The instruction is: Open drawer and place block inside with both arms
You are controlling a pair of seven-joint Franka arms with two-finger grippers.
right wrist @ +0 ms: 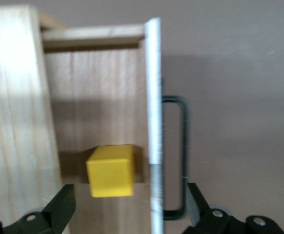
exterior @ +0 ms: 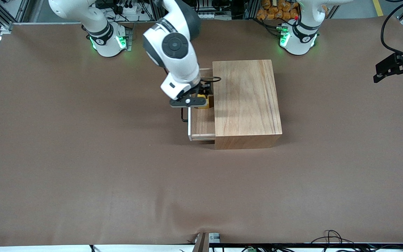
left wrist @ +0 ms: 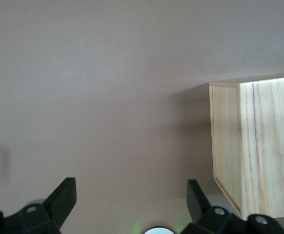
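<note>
Small yellow block [right wrist: 111,170] lying on the wooden floor of the pulled-out drawer [exterior: 201,123], close to the white front panel [right wrist: 153,122], free of any grip. Judged light, rigid and smooth-faced, with sharp edges and flat parallel sides; easiest taken across two facing sides, not likely to crush but liable to slide on the bare wood if nudged. Drawer a shallow light-wood tray, matte grain, thin walls, slid out toward the right arm's end of the worktop, with a thin black U-shaped bar handle [right wrist: 177,156] on the panel, the natural place to push or pull. Large box [exterior: 245,101] around it in the same pale wood, flat top, square corners, probably heavy enough to stay put. Right gripper [exterior: 197,102] directly above the open drawer and the block, fingers [right wrist: 60,207] spread wide and holding nothing. Left gripper [left wrist: 132,204] parked over bare worktop at the left arm's end, well apart from the box, fingers [left wrist: 64,197] spread and empty, that arm waiting. Worktop [exterior: 82,157] covered in a brown, slightly wrinkled matte sheet. Placement judged done, drawer not yet shut.
</note>
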